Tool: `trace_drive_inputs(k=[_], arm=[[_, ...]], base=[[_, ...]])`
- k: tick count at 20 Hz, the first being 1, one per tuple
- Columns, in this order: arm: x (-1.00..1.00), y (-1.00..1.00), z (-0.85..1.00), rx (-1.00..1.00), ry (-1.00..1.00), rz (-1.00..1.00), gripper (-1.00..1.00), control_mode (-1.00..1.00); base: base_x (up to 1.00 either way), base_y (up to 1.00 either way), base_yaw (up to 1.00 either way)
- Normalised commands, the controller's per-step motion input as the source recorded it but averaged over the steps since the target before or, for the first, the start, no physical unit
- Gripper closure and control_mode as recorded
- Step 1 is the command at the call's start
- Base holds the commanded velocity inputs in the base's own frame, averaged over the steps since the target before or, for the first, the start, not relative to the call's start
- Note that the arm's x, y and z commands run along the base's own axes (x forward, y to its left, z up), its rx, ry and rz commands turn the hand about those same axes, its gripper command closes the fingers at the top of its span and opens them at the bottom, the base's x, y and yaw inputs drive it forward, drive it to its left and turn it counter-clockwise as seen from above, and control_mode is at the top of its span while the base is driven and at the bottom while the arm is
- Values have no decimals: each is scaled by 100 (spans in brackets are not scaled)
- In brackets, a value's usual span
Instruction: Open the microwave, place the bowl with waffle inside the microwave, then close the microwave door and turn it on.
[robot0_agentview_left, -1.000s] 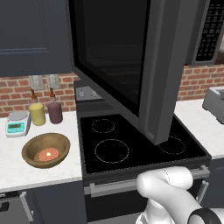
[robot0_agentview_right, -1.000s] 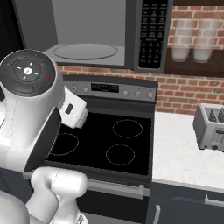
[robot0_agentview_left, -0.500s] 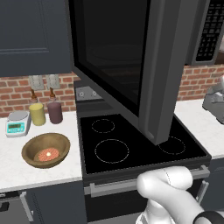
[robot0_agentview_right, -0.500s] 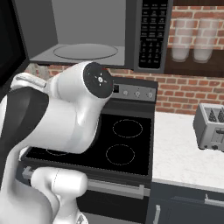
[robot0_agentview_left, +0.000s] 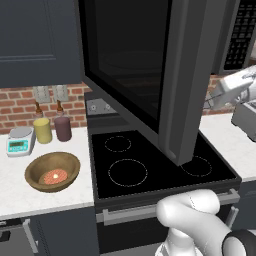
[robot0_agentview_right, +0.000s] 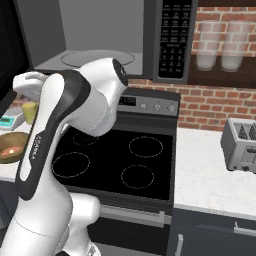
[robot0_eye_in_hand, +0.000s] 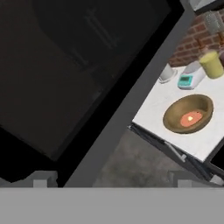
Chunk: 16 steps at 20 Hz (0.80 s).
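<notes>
While the arm reaches left — door (robot0_agentview_left: 135, 75): swung wide over the stove (robot0_agentview_left: 155, 165)
Bowl (robot0_agentview_left: 52, 171): on the bench (robot0_agentview_left: 20, 187), waffle (robot0_agentview_left: 53, 176) inside
Claw: state — can't tell

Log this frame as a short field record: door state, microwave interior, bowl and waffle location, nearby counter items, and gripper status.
microwave door: swung wide open, out over the stove
microwave: cavity exposed, glass turntable bare
bowl: on the white counter left of the stove, not yet moved
waffle: lying inside the bowl
counter items: yellow cup, maroon cup and a small scale behind the bowl
toaster: on the counter right of the stove
gripper: fingertips not clear enough in the hand view to judge; holding nothing visible
</notes>
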Motion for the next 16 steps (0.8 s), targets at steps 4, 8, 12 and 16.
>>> trace_drive_inputs(k=[4,8,12,16], arm=[[3,69,0,2,-11,18,-100,-100],[0,90,0,0,-20,12,-100,-100],[0,78,0,0,-19,5,-100,-100],[0,61,0,0,-14,6,-100,-100]], base=[[0,0,0],[0,0,0],[0,0,0],[0,0,0]])
